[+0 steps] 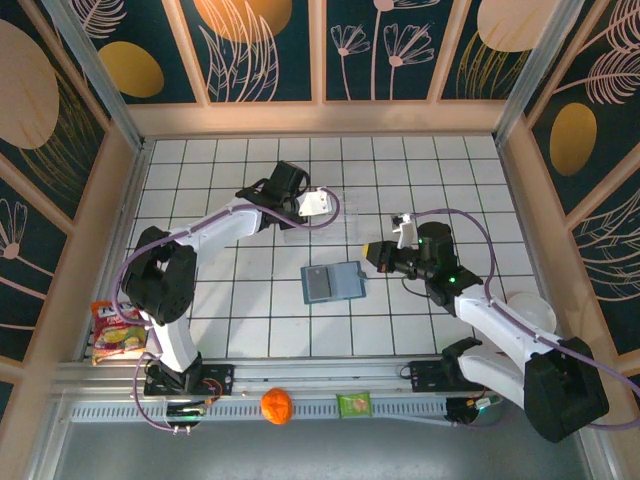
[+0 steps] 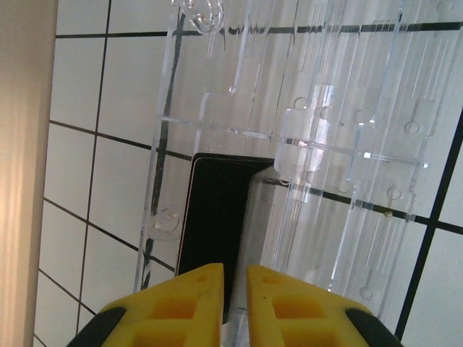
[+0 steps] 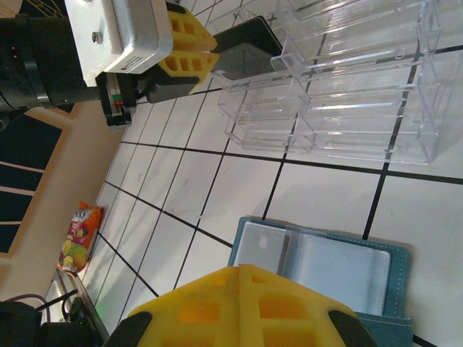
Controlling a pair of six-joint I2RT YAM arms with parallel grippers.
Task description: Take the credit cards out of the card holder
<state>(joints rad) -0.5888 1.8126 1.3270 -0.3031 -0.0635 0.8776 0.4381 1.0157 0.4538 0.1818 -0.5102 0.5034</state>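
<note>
Left tool [image 2: 235, 278] fingers stand a narrow gap apart at the near end of the black credit card [image 2: 217, 217] lying in the clear tray [image 2: 347, 108], grip cannot be told; right tool [image 3: 242, 278] closed together above the open card holder [image 3: 394, 271], flat on the tabletop [image 3: 318, 195] near the tray.

Walled on three sides by dark teal panels [image 1: 265, 50] painted with gold discs and pale line-drawn plants, framed in light wood [image 1: 320, 118], floored with white tiles [image 1: 250, 330] gridded in black, evenly lit.
</note>
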